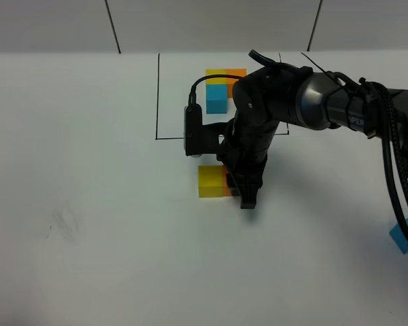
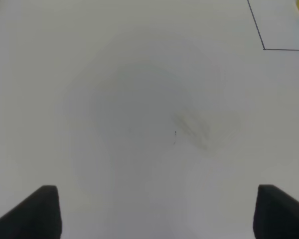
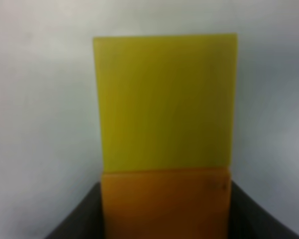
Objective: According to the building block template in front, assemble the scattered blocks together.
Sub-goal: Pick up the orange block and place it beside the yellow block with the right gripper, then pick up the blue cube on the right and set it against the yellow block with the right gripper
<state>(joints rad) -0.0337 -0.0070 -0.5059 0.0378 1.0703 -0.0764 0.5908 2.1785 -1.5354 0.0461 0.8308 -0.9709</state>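
Template (image 1: pixel 217 88): far side of desk (image 1: pixel 88 170), inside black frame (image 1: pixel 157 95); yellow, orange, blue joined.
Right end effector (image 1: pixel 241 191): clamped on orange cube (image 3: pixel 164 204), flush against yellow cube (image 1: pixel 210 181).
Yellow cube: on desk, just in front of frame.
Blue cube (image 1: pixel 401 236): well apart at right, partly behind cables (image 1: pixel 394 170).
Left end effector (image 2: pixel 157 219): fingers (image 2: pixel 35 214) spread wide above desk.

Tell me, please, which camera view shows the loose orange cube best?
The right wrist view: the orange cube fills the foreground, flanked by the right gripper and touching the yellow cube. The exterior high view shows only an orange sliver beside the yellow cube, the arm hiding the rest. The left wrist view misses it entirely.
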